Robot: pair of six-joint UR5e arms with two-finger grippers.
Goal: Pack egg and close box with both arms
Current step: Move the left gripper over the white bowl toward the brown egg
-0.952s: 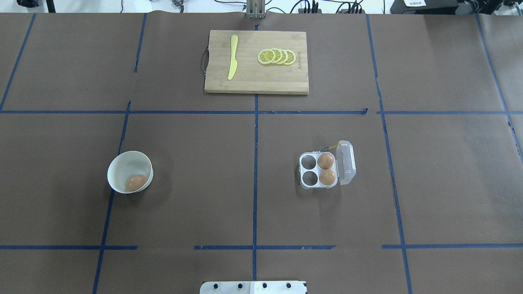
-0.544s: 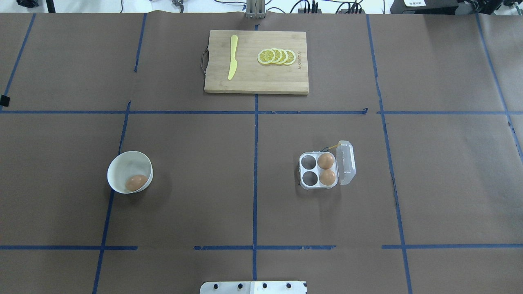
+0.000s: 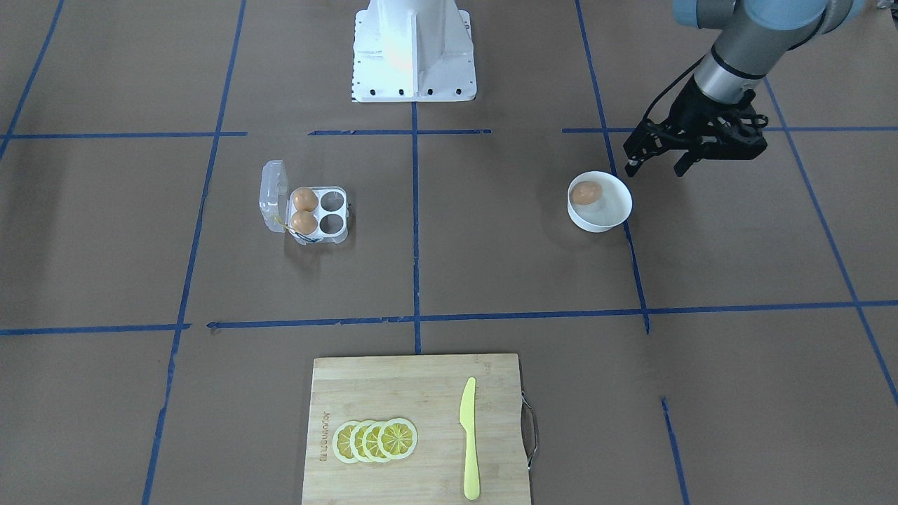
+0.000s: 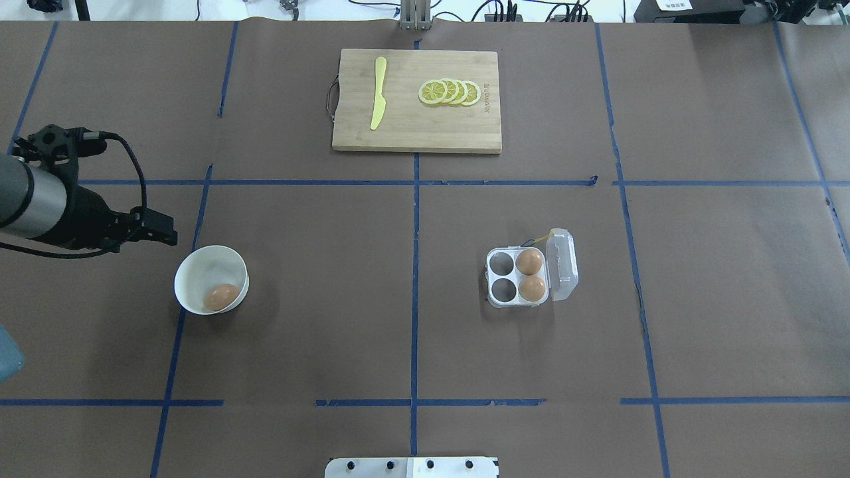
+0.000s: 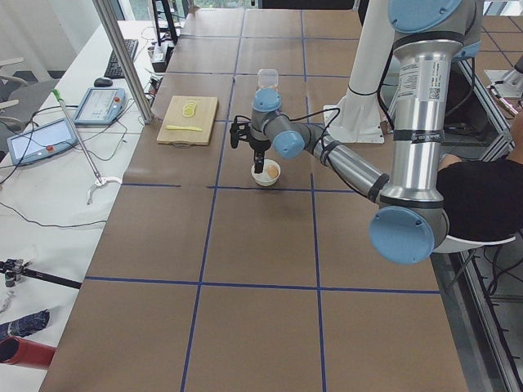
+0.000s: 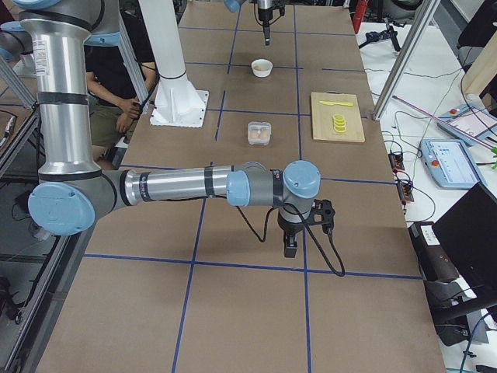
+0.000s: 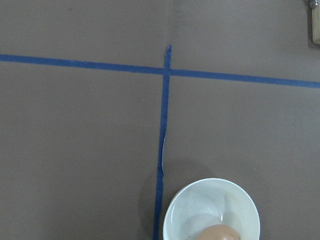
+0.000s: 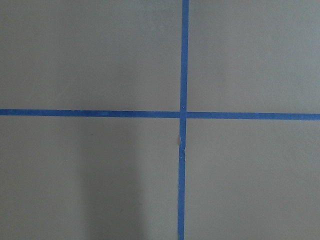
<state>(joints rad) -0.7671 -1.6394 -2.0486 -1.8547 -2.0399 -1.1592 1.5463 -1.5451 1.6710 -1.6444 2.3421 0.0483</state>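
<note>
The egg (image 4: 221, 297) lies in a white bowl (image 4: 196, 269) at the table's left; it also shows in the front view (image 3: 586, 192) and at the lower edge of the left wrist view (image 7: 219, 233). The box (image 4: 503, 289) stands open right of centre, lid (image 4: 563, 264) raised on its right side, two brown eggs (image 4: 529, 261) in its right-hand cells, its left-hand cells empty. My left gripper (image 3: 654, 170) is open and empty, above the table just beside the bowl (image 3: 605, 212). My right gripper (image 6: 290, 245) hangs far from the box, near the table's right end; I cannot tell whether it is open.
A wooden cutting board (image 4: 415, 129) at the far middle holds a yellow knife (image 4: 378, 93) and lemon slices (image 4: 450, 92). The white base block (image 3: 414, 49) stands at the robot's edge. Blue tape lines cross the brown table cover.
My left arm has come into the overhead view from the left, and its gripper now hangs next to the bowl. The egg, bowl and box have not moved.
</note>
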